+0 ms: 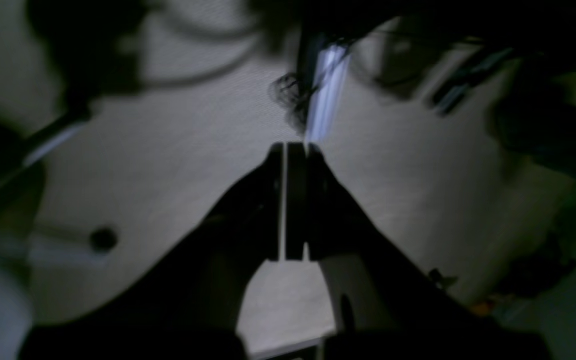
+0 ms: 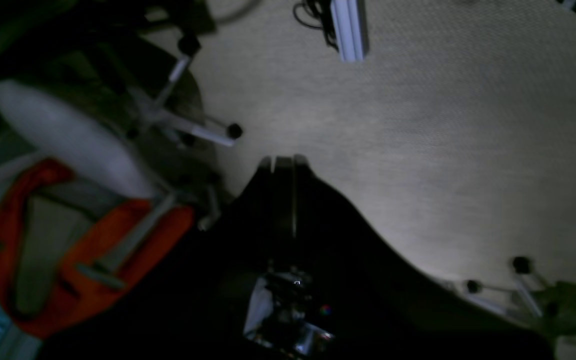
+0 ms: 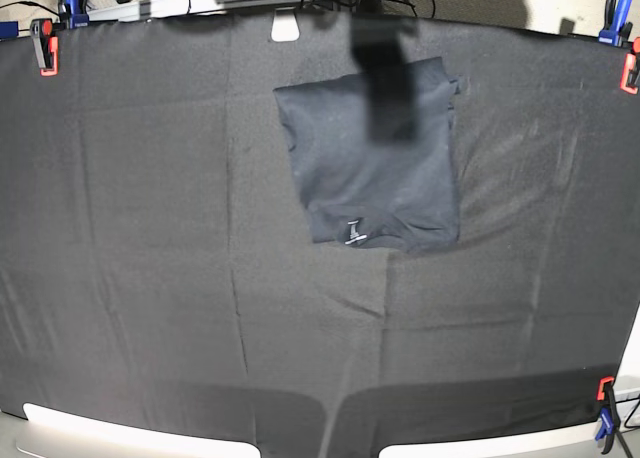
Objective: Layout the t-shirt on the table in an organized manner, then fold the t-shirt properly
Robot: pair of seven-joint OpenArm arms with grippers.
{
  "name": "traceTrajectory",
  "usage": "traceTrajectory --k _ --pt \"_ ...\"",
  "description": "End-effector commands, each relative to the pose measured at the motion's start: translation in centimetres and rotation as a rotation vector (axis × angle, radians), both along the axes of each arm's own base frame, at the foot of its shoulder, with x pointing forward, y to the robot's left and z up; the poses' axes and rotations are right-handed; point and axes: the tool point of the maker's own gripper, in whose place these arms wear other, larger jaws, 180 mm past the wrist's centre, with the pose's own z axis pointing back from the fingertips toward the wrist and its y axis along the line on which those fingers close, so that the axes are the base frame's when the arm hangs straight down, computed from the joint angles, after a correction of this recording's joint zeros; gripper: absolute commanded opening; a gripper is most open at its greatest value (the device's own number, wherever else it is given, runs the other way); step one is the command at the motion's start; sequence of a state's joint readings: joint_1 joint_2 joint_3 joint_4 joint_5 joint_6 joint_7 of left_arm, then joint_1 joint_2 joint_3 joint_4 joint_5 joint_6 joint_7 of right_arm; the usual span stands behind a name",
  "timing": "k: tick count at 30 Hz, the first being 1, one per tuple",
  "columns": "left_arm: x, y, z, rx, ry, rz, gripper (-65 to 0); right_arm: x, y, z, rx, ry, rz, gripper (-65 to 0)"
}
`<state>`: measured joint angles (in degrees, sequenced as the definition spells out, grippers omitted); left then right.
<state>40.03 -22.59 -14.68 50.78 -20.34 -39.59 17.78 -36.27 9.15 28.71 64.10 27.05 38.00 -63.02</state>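
Black creased cloth covers the wide tabletop (image 3: 130,308) in the base view. Nearest the camera, at 6 o'clock, pale tabletop edges show under the cloth, and a red and blue clamp (image 3: 605,403) grips the corner at 5 o'clock. Past the middle, toward 12 o'clock and a little right of centre, lies the t-shirt (image 3: 375,178), a dark charcoal-navy garment folded into a compact, roughly square stack, flat on the cloth, with a small white tag mark (image 3: 354,234) on its near edge. A blurred dark shape overlaps the stack's far edge. Further clamps (image 3: 44,43) sit at the far corners, at 10 and 2 o'clock.

Neither wrist camera shows the shirt. In the left wrist view the left end effector (image 1: 295,150) is fully closed with only a thin slit between its dark fingers, holding nothing, above a pale carpeted floor (image 1: 168,165). In the right wrist view the right end effector (image 2: 283,162) is likewise closed and empty, with an orange-framed chair (image 2: 78,235) at 8 o'clock.
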Motion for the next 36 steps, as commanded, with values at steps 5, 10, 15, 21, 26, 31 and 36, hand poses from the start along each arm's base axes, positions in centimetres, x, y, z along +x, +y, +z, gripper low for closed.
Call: traceTrajectory --k 5,10,15,21,26,31,36 --pt "0.1 -4.6 -2.3 -0.083 0.026 0.069 -65.0 1.4 -1.8 -2.4 0.009 0.012 0.005 -65.0" --pt "1.3 -9.0 -4.5 -0.147 0.061 0.161 -65.0 3.0 -2.9 -4.8 -0.034 -0.045 0.107 -65.0" --pt "2.3 -12.8 -5.4 -0.203 0.088 0.144 -65.0 5.3 -1.2 -6.3 -0.034 -0.163 0.205 -65.0" --pt "3.4 -11.2 -7.3 -0.038 0.115 0.159 -65.0 7.5 1.5 -7.6 -0.022 -0.276 0.323 -65.0" --pt "4.6 -9.6 -8.1 0.064 0.119 0.188 -65.0 9.7 4.5 -8.2 -0.022 -0.338 0.284 -65.0" --pt "5.4 -9.4 -8.1 0.068 0.089 0.194 -65.0 10.2 7.4 -8.3 0.016 -0.355 0.258 -65.0" --pt "5.6 -9.3 -8.1 0.071 0.075 0.198 -65.0 10.2 8.5 -8.2 0.032 -0.361 0.247 -65.0"
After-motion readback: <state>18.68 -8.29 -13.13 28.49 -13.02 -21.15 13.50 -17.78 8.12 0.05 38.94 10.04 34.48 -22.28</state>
